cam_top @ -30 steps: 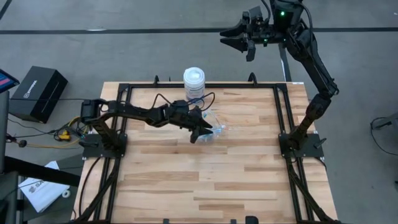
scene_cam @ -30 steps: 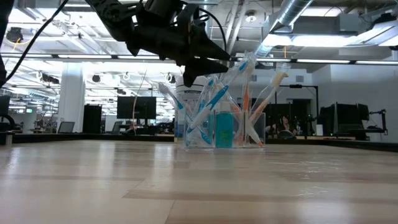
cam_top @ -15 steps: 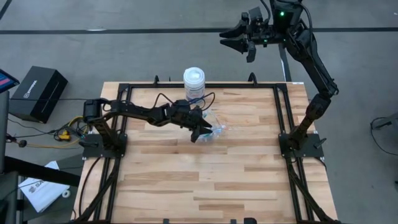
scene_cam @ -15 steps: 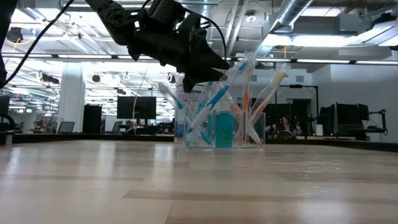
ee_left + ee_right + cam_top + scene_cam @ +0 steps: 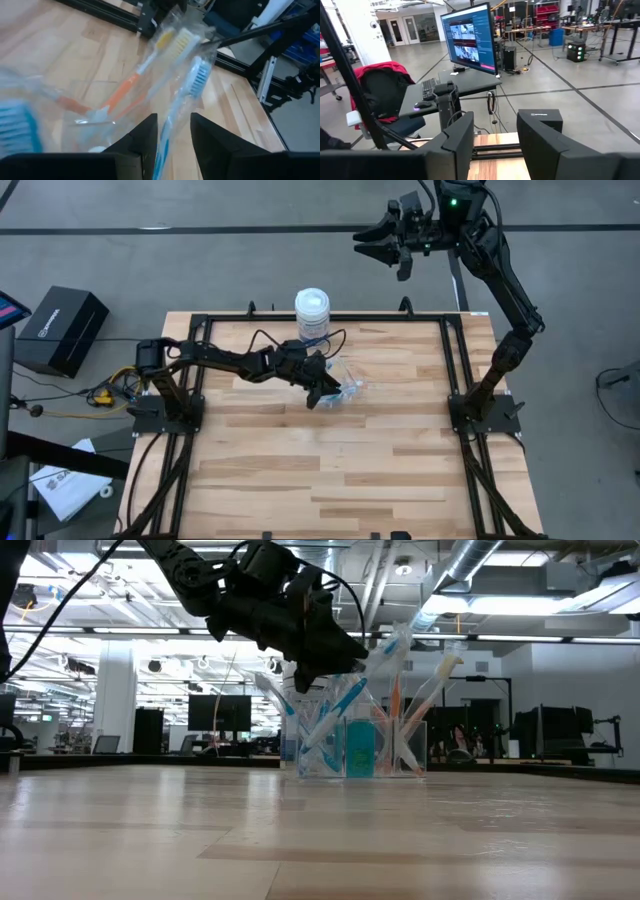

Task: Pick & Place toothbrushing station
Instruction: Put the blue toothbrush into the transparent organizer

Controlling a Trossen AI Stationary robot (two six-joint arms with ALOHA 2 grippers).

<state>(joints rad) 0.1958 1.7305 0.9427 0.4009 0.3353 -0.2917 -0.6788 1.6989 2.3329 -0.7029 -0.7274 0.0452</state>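
On the wooden table point(image 5: 330, 470), your clear plastic holder point(image 5: 365, 745) stands near the middle, just in front of the white jar point(image 5: 312, 313). You're at the pick: your left gripper point(image 5: 172, 132) straddles a wrapped blue toothbrush point(image 5: 192, 87), fingers parted, not clamped. Next, close squarely and lift straight. Your right gripper point(image 5: 385, 242) waits beyond the table's far edge, fingers apart, empty.

Grey floor point(image 5: 250, 260); desk point(image 5: 465, 82) with monitor point(image 5: 467, 32); red-draped chair point(image 5: 382, 82).
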